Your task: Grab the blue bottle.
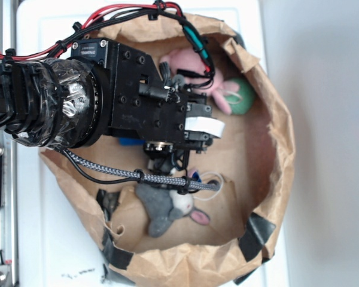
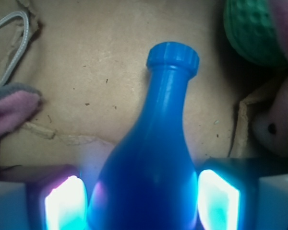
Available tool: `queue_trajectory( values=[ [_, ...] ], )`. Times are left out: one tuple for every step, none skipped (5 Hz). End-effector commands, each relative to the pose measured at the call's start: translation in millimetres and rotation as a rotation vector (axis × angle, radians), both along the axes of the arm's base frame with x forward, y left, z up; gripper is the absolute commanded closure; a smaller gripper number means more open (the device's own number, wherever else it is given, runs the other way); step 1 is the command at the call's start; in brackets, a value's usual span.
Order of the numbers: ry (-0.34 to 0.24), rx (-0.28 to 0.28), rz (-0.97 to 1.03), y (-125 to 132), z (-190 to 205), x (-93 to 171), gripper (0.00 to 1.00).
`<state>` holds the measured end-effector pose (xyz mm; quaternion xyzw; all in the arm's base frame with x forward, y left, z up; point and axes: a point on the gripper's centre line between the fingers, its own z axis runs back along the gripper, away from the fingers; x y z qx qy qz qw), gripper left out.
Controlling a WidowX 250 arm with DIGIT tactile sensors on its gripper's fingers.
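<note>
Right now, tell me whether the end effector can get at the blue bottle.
Probably yes. The blue bottle already lies between the open fingers of the end effector, and nothing sits between them.

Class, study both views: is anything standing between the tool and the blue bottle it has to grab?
Nothing visible does. In the wrist view the blue bottle lies directly between the tool's two open fingers, with bare paper around its neck. The plush toys and green ball sit off to the sides.
</note>
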<state>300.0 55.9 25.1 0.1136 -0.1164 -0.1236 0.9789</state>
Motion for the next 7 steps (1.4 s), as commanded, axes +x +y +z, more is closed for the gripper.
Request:
queue_trajectory(
  values=[
    [-0.053, -0.029, 0.042, -19.4, 41.1, -9.0, 1.00],
    [-0.080, -0.045, 0.004, -33.9, 80.0, -20.3, 1.00],
    [-0.065, -0.074, -0.023, -39.3, 116.3, -27.9, 1.00],
    [-0.070, -0.072, 0.017, -37.5, 144.5, -30.9, 1.00],
    [-0.061, -0.099, 0.004, -35.8, 162.5, -22.3, 1.00],
    [-0.062, -0.122, 0.020, -35.1, 174.9, -12.5, 1.00],
    [-0.057, -0.103, 0.009, -39.7, 172.0, -12.6, 1.00]
  ],
)
